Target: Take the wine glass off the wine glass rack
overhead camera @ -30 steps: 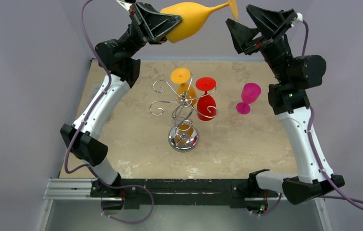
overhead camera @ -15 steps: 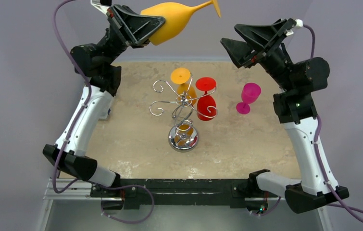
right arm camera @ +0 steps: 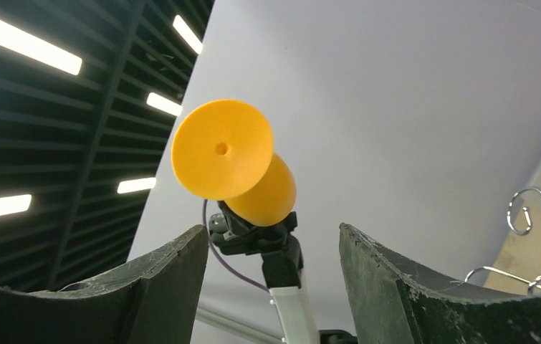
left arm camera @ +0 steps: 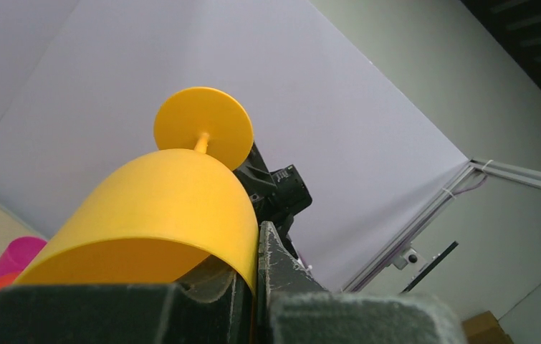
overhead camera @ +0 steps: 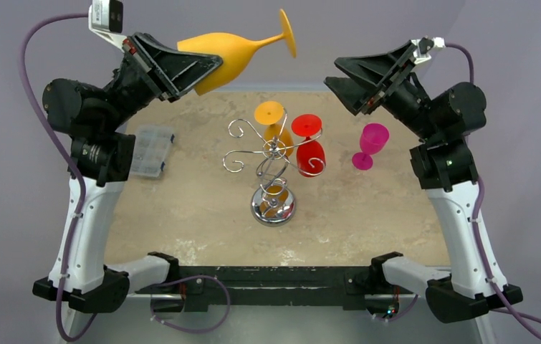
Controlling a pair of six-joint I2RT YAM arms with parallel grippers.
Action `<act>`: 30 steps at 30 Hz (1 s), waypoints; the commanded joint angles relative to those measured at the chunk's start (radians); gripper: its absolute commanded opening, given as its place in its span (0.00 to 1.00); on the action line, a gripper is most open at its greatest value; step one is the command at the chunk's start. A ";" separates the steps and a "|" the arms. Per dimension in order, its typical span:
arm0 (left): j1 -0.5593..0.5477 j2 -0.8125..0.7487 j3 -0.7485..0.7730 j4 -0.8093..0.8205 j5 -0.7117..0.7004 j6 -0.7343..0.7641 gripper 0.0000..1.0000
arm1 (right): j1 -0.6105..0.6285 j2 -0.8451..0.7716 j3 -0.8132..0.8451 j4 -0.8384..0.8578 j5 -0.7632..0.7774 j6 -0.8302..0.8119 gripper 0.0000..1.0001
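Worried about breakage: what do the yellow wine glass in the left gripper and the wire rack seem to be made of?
The opaque yellow-orange wine glass, held in the left gripper: probably plastic, matte; solid colour, no transparency or sparkle. The shiny wire wine glass rack: likely chromed metal; mirror-bright reflections on its domed base and scrolls.

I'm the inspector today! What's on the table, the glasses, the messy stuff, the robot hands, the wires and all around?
Surface: beige stone-look table.
Job's things: wine glass rack upright mid-table, orange glass and red glass hanging on it; yellow wine glass held high, sideways; pink glass standing right of rack.
Clutter: clear plastic box at left.
Grippers: left gripper shut on yellow wine glass; right gripper open, empty.
Cables: purple cables along both arms.
Surroundings: lilac walls.
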 commanded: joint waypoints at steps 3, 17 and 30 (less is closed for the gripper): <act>0.012 -0.063 0.014 -0.296 0.004 0.183 0.00 | 0.002 -0.038 0.000 -0.097 -0.048 -0.113 0.66; 0.020 -0.092 0.276 -0.897 -0.202 0.519 0.00 | 0.001 -0.059 0.005 -0.276 -0.084 -0.267 0.66; 0.020 0.057 0.538 -1.654 -0.680 0.647 0.00 | 0.001 0.007 0.137 -0.592 -0.054 -0.492 0.64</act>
